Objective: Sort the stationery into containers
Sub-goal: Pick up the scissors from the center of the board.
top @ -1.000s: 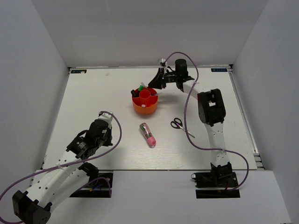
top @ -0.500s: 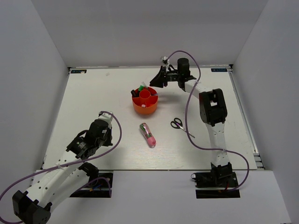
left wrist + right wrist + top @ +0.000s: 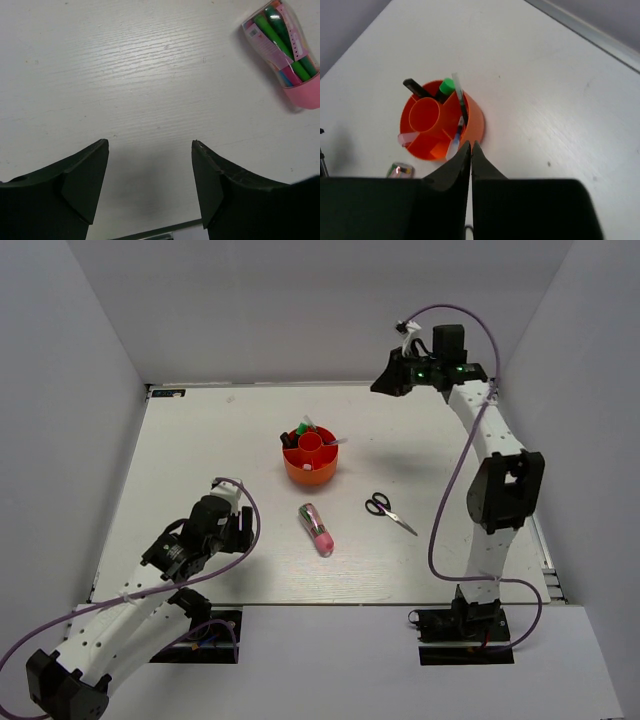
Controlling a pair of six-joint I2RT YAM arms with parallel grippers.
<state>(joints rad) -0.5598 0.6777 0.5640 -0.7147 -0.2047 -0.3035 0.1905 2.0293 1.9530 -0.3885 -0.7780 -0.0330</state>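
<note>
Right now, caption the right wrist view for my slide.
Shut right hand held aloft, looking down on the orange organiser, with a clear pen and green marker standing in its outer compartments.

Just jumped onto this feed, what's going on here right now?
Stationery is being sorted into the orange organiser, already partly filled. The right gripper is raised high above the far side of the table, fingers shut on nothing. The left gripper hovers open, low over the table near the pink-ended case of markers. That case and the scissors lie loose on the table, neither held.
</note>
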